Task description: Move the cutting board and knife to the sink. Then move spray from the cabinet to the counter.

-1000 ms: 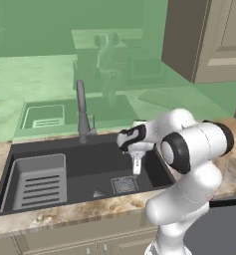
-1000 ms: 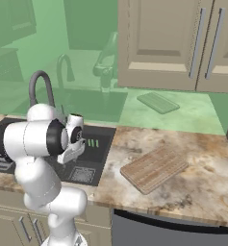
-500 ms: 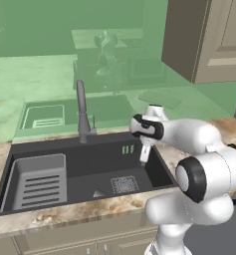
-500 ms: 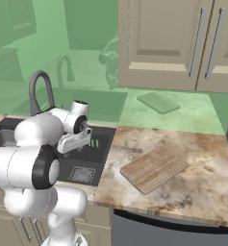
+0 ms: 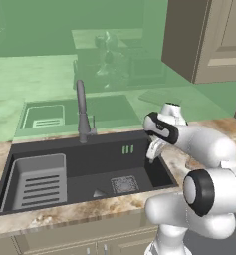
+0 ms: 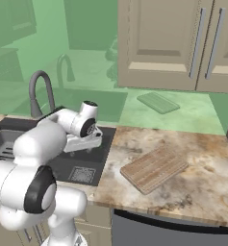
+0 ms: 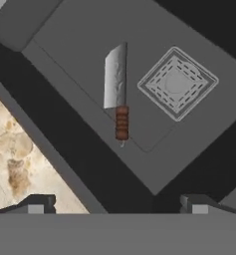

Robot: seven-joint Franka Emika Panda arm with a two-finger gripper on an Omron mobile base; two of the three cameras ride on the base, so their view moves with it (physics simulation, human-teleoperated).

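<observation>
You can see the white robot arm has swung away from the middle of the dark grey sink basin (image 5: 89, 169) toward the marbled stone counter (image 6: 183, 178). Its two-finger gripper (image 5: 150, 153) now hangs over the sink's right edge, a bit farther right than a moment ago, and its elbow has dropped lower.

Two base cameras look forward and down from behind the arm, left and right, sharing the sink (image 5: 89, 169) and worktop (image 6: 202, 168). The hand camera looks closely down into the basin.
</observation>
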